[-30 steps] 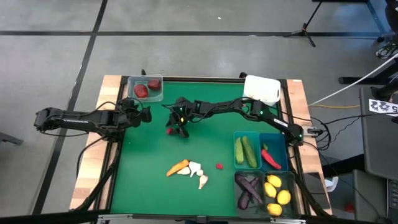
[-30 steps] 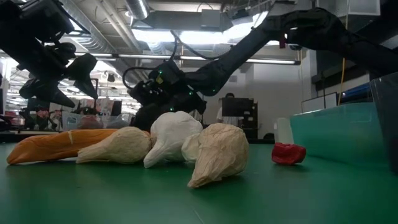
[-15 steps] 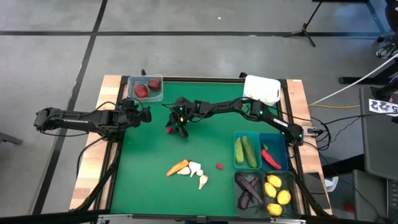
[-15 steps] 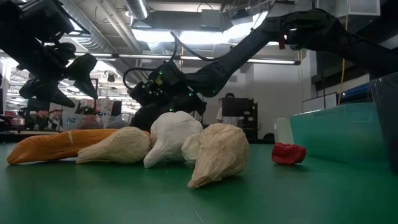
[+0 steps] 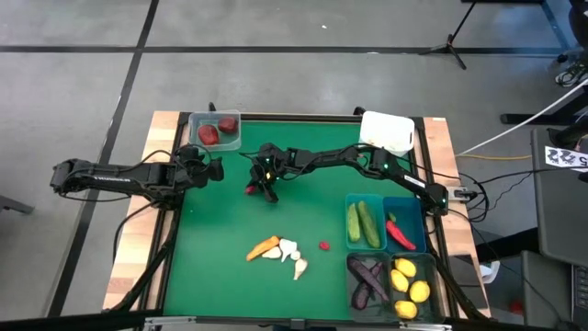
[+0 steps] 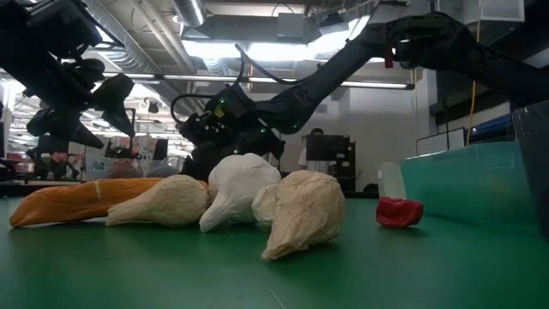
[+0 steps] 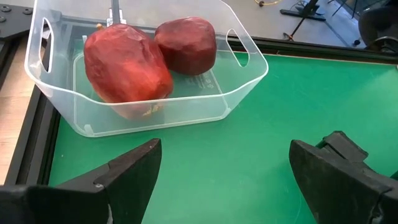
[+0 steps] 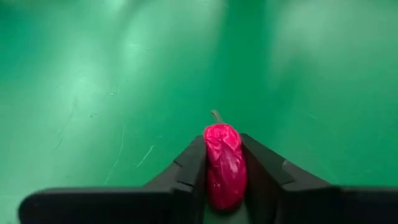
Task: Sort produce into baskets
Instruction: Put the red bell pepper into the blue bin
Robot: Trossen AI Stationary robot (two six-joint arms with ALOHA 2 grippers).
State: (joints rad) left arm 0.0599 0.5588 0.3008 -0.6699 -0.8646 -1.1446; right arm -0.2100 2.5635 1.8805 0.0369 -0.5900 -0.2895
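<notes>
My right gripper (image 5: pixel 263 189) reaches to the left middle of the green mat and is shut on a small red pepper (image 8: pixel 224 165). My left gripper (image 5: pixel 213 170) is open and empty, hovering just near of the clear bin (image 7: pixel 242 87), which holds two dark red round fruits (image 7: pixel 127 65). An orange carrot (image 5: pixel 263 247), several white garlic pieces (image 5: pixel 292 256) and a small red piece (image 5: pixel 323 245) lie on the mat in front. My right gripper pinches the red pepper's two sides (image 8: pixel 214 180) between its two fingers, which lie along it. The fingers point down at a slant. The pepper's stem end (image 8: pixel 216 116) sticks out past the fingertips toward the mat. Whether it is clear of the mat I cannot tell.
At the right stand a teal bin with cucumbers (image 5: pixel 364 221), a blue bin with a red pepper (image 5: pixel 401 230), a dark bin with eggplants (image 5: pixel 367 280) and a dark bin with lemons (image 5: pixel 411 285). A white bin (image 5: pixel 387 131) sits at the far right corner.
</notes>
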